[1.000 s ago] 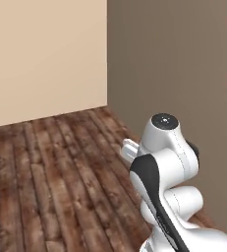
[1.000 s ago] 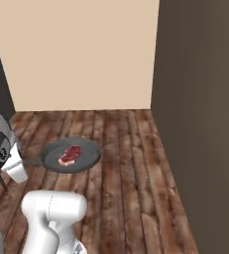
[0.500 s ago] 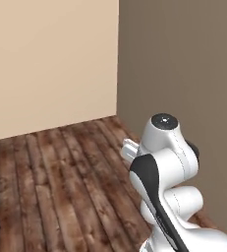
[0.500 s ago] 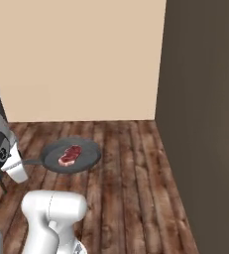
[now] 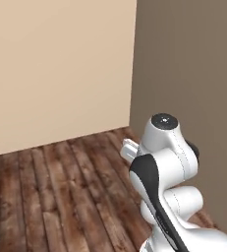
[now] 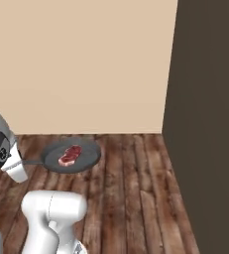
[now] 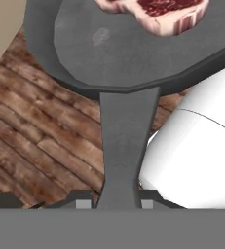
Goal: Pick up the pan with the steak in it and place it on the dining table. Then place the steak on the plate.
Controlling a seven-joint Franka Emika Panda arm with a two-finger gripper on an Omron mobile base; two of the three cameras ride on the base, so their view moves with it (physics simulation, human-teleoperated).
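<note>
The dark grey pan hangs level above the wooden floor, with the red marbled steak lying in its middle. My gripper is shut on the end of the pan's handle at the left of the right base view. In the hand view the handle runs from between my gripper up to the pan, and the steak sits at its far side. The dining table and the plate are out of view.
A beige wall stands ahead and meets a dark brown wall on the right in a corner. Wooden plank floor lies below the pan. My own white arm fills the lower right of the left base view.
The whole picture has shifted with the base: the wall corner has slid right and the walls look nearer. The pan with the steak stays in my shut gripper, unchanged relative to the arm.
</note>
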